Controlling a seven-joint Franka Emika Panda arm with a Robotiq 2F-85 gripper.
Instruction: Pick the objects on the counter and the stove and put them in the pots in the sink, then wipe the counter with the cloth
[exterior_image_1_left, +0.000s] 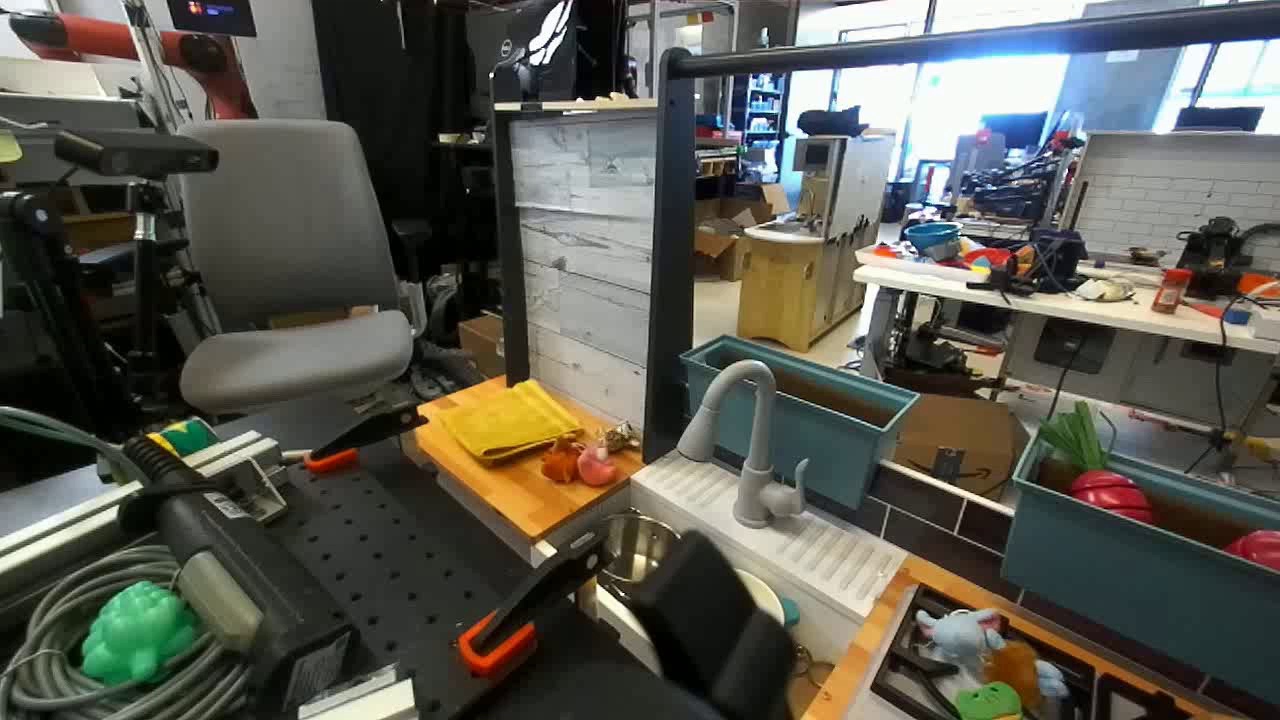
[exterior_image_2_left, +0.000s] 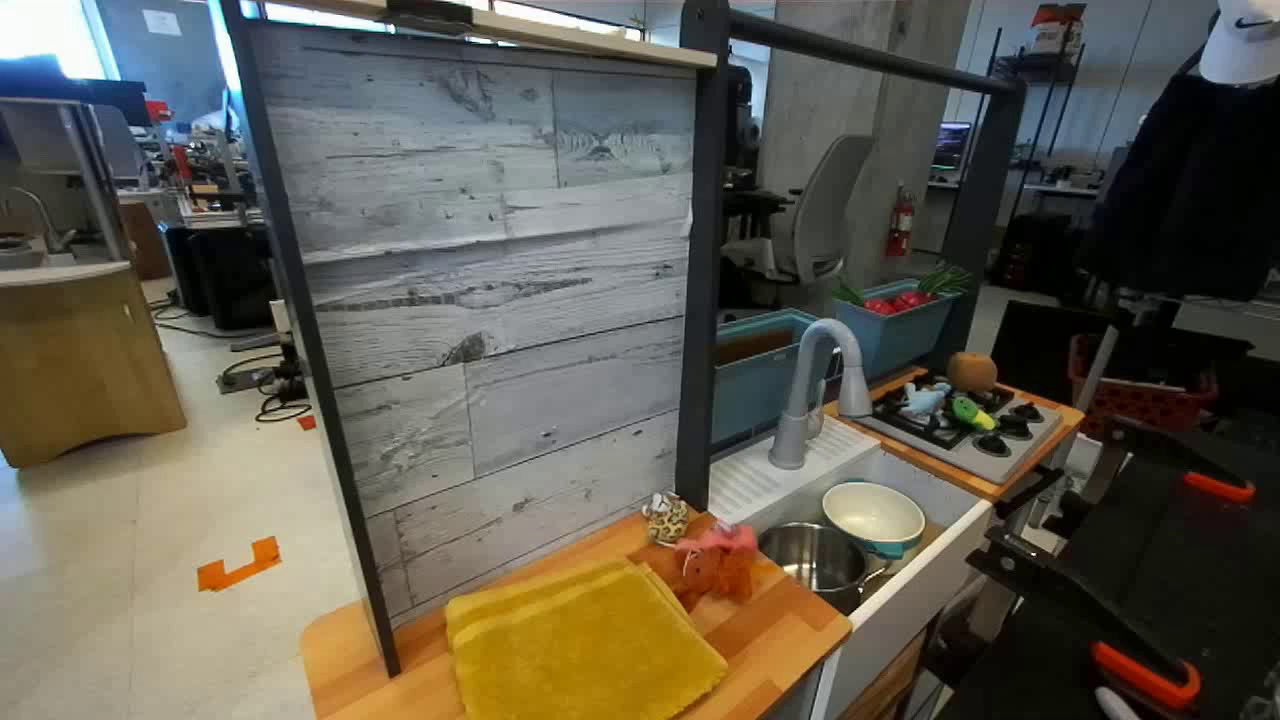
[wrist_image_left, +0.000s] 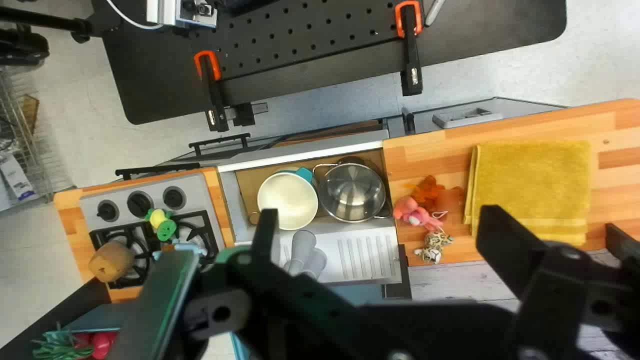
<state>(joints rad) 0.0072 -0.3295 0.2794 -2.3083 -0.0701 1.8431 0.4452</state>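
Observation:
My gripper (wrist_image_left: 378, 212) stands open in the wrist view, its fingers wide apart with nothing between them, high above the scene. On the wooden counter (wrist_image_left: 425, 157) lie a pink toy (wrist_image_left: 407, 207), an orange toy (wrist_image_left: 429, 191) and a spotted toy (wrist_image_left: 436, 242), close together beside the folded yellow cloth (wrist_image_left: 532, 182). The stove (wrist_image_left: 155, 194) carries a round brown toy (wrist_image_left: 112, 261), a green and yellow toy (wrist_image_left: 162, 225) and a partly hidden blue toy (wrist_image_left: 190, 248). Inside the white sink (exterior_image_2_left: 925, 585) are a cream pot (wrist_image_left: 287, 200) and a steel pot (wrist_image_left: 352, 192).
A grey faucet (exterior_image_2_left: 805, 400) arches up behind the sink. Teal planters (exterior_image_2_left: 765, 390) hang at the back, below a dark rail (exterior_image_2_left: 860, 52). A tall wood-pattern panel (exterior_image_2_left: 500, 250) rises behind the counter. The black perforated table (wrist_image_left: 300, 35) with orange clamps (wrist_image_left: 407, 20) stands in front.

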